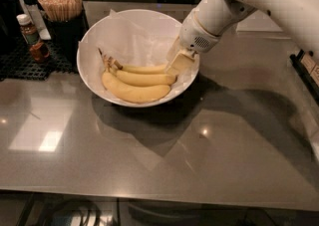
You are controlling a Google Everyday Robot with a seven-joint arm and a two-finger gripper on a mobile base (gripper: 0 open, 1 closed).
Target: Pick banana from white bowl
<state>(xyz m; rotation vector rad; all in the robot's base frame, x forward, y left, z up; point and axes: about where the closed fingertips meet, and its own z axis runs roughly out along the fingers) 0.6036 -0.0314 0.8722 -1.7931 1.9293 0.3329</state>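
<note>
The white bowl (89, 46), lined with crinkled white paper, stands on the grey table left of centre. A joined bunch of three yellow bananas lies in its front half, stems pointing left. The banana (144, 69) is the thin one at the back, on the inner curve; two fatter ones (137, 92) lie in front of it. My gripper (175, 66) reaches down over the bowl's right rim on a white arm, and its tip is at the right end of the banana. That end is hidden behind the gripper.
A black holder full of wooden sticks (61, 3) and a small white-capped bottle (29, 33) stand on a black mat (20, 63) left of the bowl. White paper (259, 21) lies at the back right. A dark object (305, 65) sits at the right edge.
</note>
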